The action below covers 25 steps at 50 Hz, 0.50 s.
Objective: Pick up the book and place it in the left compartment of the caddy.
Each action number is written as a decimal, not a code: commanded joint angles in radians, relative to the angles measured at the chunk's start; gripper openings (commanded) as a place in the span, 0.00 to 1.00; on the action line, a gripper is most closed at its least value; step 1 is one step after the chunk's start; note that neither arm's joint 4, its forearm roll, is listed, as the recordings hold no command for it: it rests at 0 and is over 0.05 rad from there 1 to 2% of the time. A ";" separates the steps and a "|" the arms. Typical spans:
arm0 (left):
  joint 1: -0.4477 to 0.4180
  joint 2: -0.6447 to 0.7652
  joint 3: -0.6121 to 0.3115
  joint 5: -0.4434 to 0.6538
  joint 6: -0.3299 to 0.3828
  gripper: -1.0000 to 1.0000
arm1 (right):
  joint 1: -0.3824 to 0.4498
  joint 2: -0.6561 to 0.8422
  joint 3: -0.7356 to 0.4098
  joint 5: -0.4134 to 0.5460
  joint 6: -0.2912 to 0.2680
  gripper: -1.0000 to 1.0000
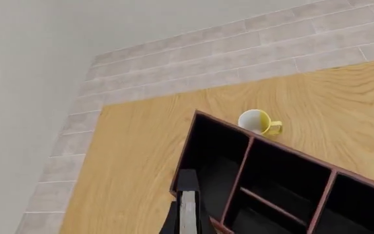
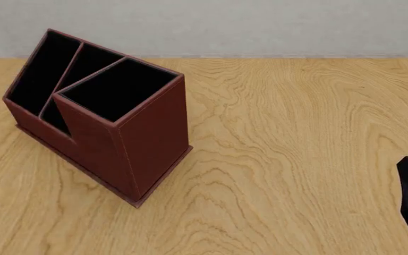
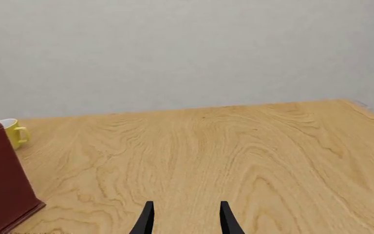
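Right end effector [image 3: 185, 222], near the table's right edge: fingers spread, empty. Left end effector [image 1: 185, 229]: apparently pinching the book [image 1: 188, 207] across its covers, above the caddy [image 2: 144, 138] toward the far-left corner. Entry into the left compartment [image 2: 41, 71] cannot be confirmed. Expected handling: rigid, light, smooth-covered. Yellow mug [image 1: 258, 122] beyond.

Warm, smooth, matt wood grain across the table [image 2: 296, 159]. Dark red-brown leather-look walls on the caddy [image 2: 154, 138], lined matt black inside. Glossy yellow glaze on the mug [image 1: 260, 122], white within. Matt black plastic on the right gripper [image 3: 185, 220].
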 commanded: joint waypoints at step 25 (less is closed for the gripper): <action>-0.074 0.256 -0.200 0.139 -0.096 0.00 | -0.002 0.008 0.000 -0.006 0.000 1.00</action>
